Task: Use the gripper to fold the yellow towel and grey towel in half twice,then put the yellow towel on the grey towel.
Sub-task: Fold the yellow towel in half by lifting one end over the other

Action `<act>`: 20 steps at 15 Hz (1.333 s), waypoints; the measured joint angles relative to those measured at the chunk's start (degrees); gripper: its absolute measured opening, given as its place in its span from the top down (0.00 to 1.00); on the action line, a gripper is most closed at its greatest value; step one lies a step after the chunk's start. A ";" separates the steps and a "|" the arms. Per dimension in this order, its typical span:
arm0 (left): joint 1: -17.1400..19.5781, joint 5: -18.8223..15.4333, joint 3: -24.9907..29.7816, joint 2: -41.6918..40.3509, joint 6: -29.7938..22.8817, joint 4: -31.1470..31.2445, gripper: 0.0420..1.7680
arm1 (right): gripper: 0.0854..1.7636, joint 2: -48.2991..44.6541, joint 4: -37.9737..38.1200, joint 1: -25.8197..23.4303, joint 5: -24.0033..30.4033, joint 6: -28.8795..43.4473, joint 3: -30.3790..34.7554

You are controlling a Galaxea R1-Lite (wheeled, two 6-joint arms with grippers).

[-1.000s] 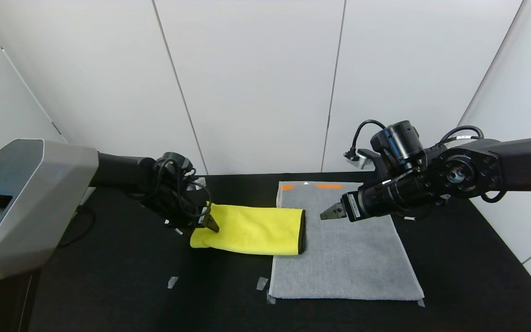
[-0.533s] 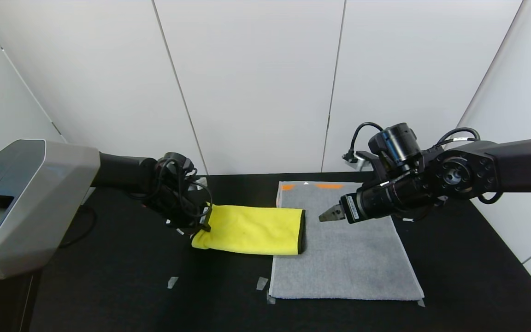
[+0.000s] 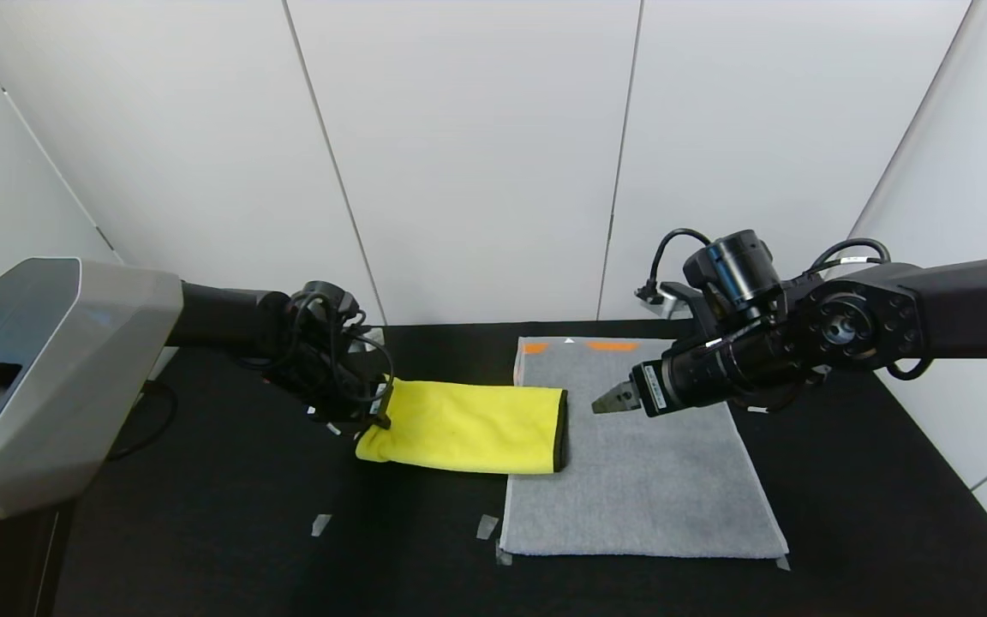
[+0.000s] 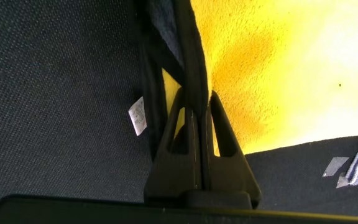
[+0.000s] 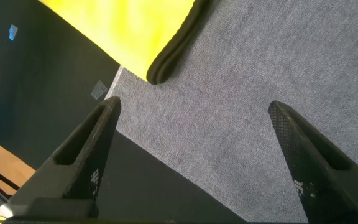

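The yellow towel [image 3: 468, 426] lies folded into a strip on the black table, its black-trimmed right end overlapping the left edge of the grey towel [image 3: 648, 480]. The grey towel lies flat, with an orange band at its far end. My left gripper [image 3: 384, 415] is shut on the yellow towel's black-trimmed left edge [image 4: 191, 68]; a small white tag [image 4: 138, 116] hangs beside it. My right gripper [image 3: 609, 399] is open and hovers over the grey towel [image 5: 253, 81], just right of the yellow towel's end [image 5: 166, 37].
Small tape marks [image 3: 487, 526] lie on the black table [image 3: 202, 531] near the grey towel's front corners. White wall panels stand behind the table. A grey machine housing [image 3: 48, 377] sits at the far left.
My left gripper has closed on the yellow towel's left edge. My right gripper has stayed almost still over the grey towel.
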 joint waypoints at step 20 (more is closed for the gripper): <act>7.41 17.81 -1.61 -5.07 13.25 1.48 0.96 | 0.03 0.07 -0.01 0.41 -0.11 -0.04 0.44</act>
